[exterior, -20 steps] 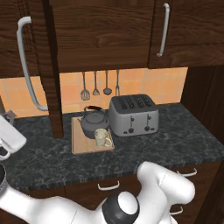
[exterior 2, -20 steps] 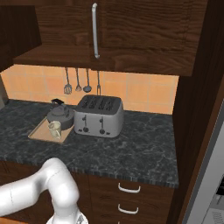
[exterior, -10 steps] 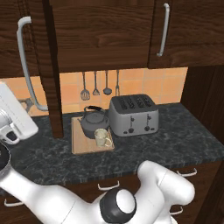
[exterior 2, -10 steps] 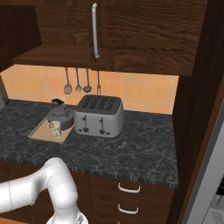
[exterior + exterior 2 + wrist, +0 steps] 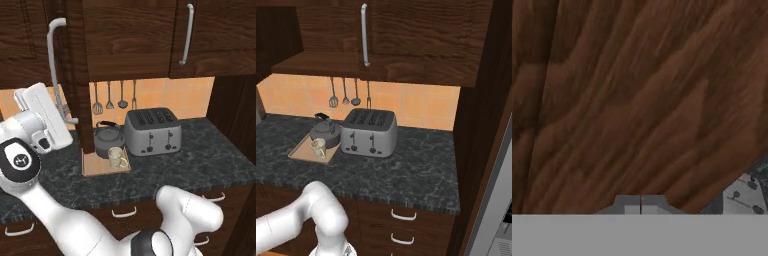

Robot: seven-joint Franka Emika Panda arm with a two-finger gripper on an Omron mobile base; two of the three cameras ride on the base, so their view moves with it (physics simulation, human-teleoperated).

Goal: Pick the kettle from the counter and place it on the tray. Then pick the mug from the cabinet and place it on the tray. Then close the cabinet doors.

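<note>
My tool (image 5: 640, 204) is clenched on nothing, close against a cabinet door (image 5: 637, 100); kettle (image 5: 108, 139) and mug (image 5: 115, 157) sit on the tray (image 5: 100, 167).

Kettle (image 5: 109, 140) and mug (image 5: 116, 157) on the tray (image 5: 95, 168) — toaster (image 5: 152, 131) just right, on the counter (image 5: 200, 160).

The arm (image 5: 75, 220) rises from the 5 o'clock corner of the left base view, sweeps low across to 8 o'clock, then bends up at a dark-capped joint (image 5: 19, 160). The white hand (image 5: 47, 117) sits at 9 o'clock, tilted up toward 11 o'clock. In the hand view the gripper (image 5: 640, 205) shows at 6 o'clock with its jaws pressed together, holding nothing.
</note>
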